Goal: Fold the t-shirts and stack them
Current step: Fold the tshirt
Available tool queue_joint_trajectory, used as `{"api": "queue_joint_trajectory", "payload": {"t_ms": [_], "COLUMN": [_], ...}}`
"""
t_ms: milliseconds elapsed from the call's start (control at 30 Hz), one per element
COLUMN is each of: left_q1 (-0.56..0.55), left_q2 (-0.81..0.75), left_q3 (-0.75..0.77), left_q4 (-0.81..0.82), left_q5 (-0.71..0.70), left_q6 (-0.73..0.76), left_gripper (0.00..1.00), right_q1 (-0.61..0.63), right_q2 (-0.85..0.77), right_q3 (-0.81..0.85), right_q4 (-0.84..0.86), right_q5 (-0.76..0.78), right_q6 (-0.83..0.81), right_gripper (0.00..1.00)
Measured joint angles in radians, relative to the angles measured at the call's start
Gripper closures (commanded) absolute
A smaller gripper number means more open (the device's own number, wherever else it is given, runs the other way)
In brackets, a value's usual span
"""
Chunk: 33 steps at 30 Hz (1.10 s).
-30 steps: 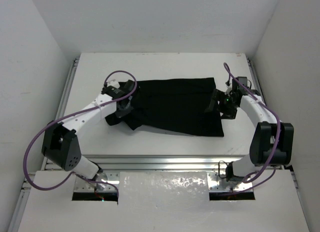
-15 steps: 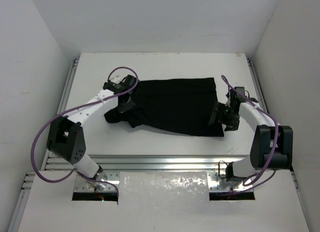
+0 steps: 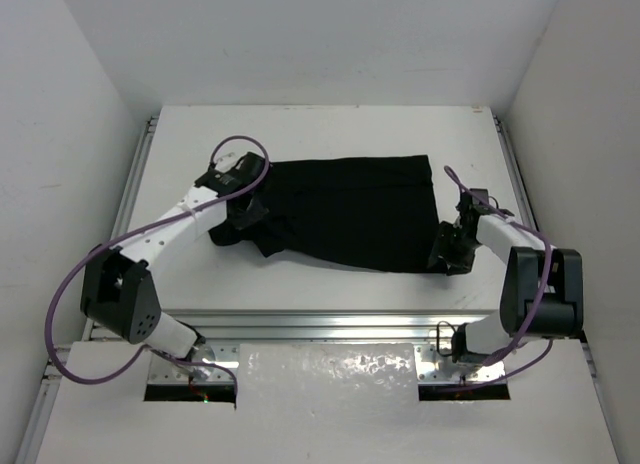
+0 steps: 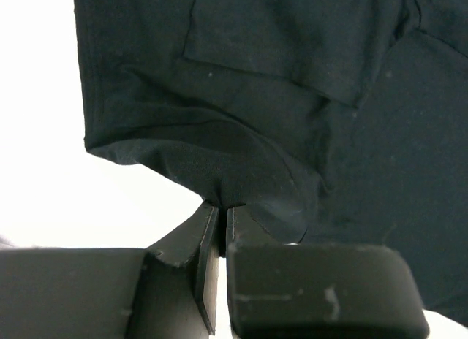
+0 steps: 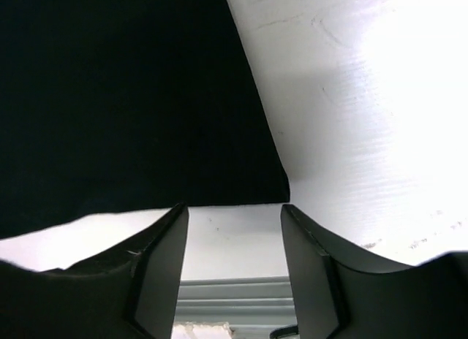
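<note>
The black t-shirt (image 3: 350,209) lies spread across the middle of the white table, its left part bunched and rumpled. My left gripper (image 3: 245,212) is at that left side, shut on a pinch of the t-shirt's edge (image 4: 241,185); the jaws (image 4: 221,207) stand pressed together on the fabric. My right gripper (image 3: 443,259) is low at the t-shirt's near right corner. In the right wrist view its fingers (image 5: 232,211) stand apart, with bare table between them and the t-shirt's corner (image 5: 270,185) just beyond the fingertips.
A metal rail (image 3: 320,324) runs along the table's near edge, also seen close below the right gripper as a rail (image 5: 227,288). White walls close in on the left, right and back. Purple cables loop off both arms.
My right gripper has slid along the t-shirt's right edge toward the near corner and its jaws have narrowed. The left arm shifted slightly and still holds the fabric.
</note>
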Motion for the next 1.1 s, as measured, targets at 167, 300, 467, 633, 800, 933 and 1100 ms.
{"api": "queue_joint_trajectory", "payload": {"t_ms": [167,300,467,633,800,933,1100], "left_q1": [0.000,0.000,0.000,0.000,0.005,0.030,0.097], "left_q2": [-0.043,-0.063,-0.078,-0.108,-0.126,-0.087,-0.003], "left_q3": [-0.036,-0.072,-0.108,-0.111,-0.078,0.008,0.102], "left_q4": [-0.002,-0.002,-0.004,-0.015,-0.046,-0.071,-0.060], "left_q5": [0.016,0.024,0.034,0.034,0.007,-0.017,-0.026], "left_q6": [-0.001,-0.004,-0.005,-0.016,-0.039,-0.050,-0.029], "left_gripper": [1.00,1.00,1.00,1.00,1.00,1.00,1.00], "right_q1": [0.000,-0.003,-0.004,-0.003,-0.003,-0.003,-0.003], "right_q2": [0.043,0.048,0.048,0.016,-0.011,0.024,0.143], "right_q3": [-0.021,-0.032,-0.034,-0.030,0.084,0.219,0.366], "right_q4": [0.048,0.059,0.066,0.047,-0.031,-0.070,-0.097], "right_q5": [0.002,0.013,0.021,0.018,0.014,0.014,0.014], "right_q6": [-0.002,-0.001,0.000,0.007,-0.006,-0.032,-0.069], "right_gripper": [0.58,0.69,0.92,0.94,1.00,1.00,1.00]}}
